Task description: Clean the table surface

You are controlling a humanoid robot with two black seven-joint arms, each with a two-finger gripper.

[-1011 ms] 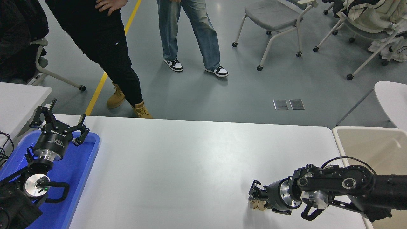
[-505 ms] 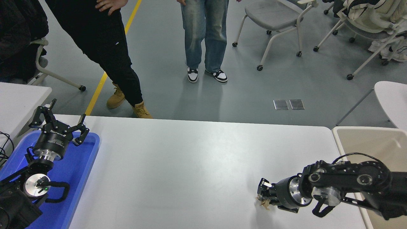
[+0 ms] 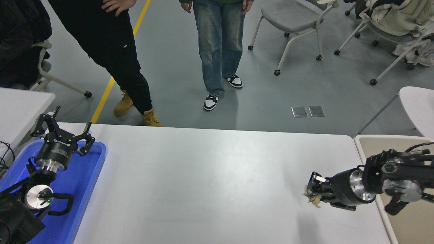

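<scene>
The right arm [image 3: 400, 176] reaches in from the right edge of the table, raised and sloping steeply down to the gripper, its forearm crossing the gap between the table and the beige bin [image 3: 407, 217] beside that edge. Its wrist points toward the table's left, and the right gripper [image 3: 313, 195] hangs well above the table surface [image 3: 210, 183] near the right edge, closer to the near side than the far one. The fingers are pinched together on a small crumpled tan scrap [image 3: 314, 201], which dangles below the fingertips; the scrap is clear of the tabletop.

The left arm [image 3: 30, 200] sits parked at the near left corner, over a blue tray [image 3: 84, 189] that lies along the table's left edge. The left gripper [image 3: 64, 130] points away toward the far side with its fingers spread wide and nothing between them.

The table surface is a broad, glossy white top with rounded corners, filling the middle of the view, with soft reflections across it. Beyond its far edge the floor is grey, with a yellow line running across it. A person in black trousers and tan boots [image 3: 118, 61] stands near the far left corner, and a person in blue jeans and black-and-white shoes [image 3: 218, 47] stands further back. Wheeled chairs [image 3: 295, 20] stand at the far right, and a smaller white tabletop [image 3: 20, 105] lies off the left edge.
</scene>
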